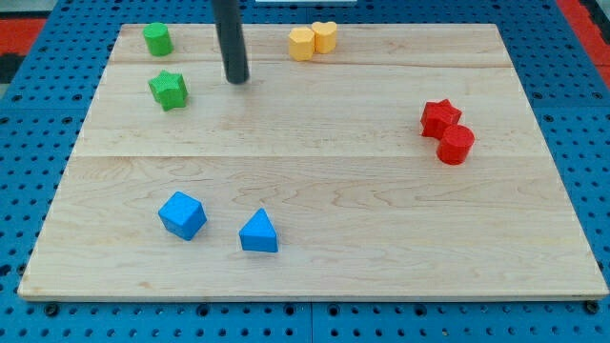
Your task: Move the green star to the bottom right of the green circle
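Blue pegboard with rows of small holes surrounds a pale wooden tabletop (381, 248) made of long planks, and a strip of red shows at the view's top corners. On this tabletop the green star (168, 90) lies near the view's top left, flat on the wood, with the green circle (157, 39) above it and slightly to the view's left, close to the top edge; the two are near each other but apart, with bare wood between them. A straight dark rod comes down from the view's top edge, and my tip (237, 80) rests at about the same height in the view as the star, to the star's right, near it but not touching it. No hand is fitted to the arm, so nothing is being gripped; only the rod's end meets the wood. At the top edge, right of the rod, a yellow hexagon block (301, 44) and a yellow heart block (324, 36) sit touching side by side. Over toward the view's right, a red star (439, 117) and a red cylinder (456, 144) touch each other, the cylinder lower and a little to the right. Near the view's bottom left, a blue cube (182, 214) and a blue triangle (258, 232) stand near each other but apart, the triangle to the right and slightly lower.
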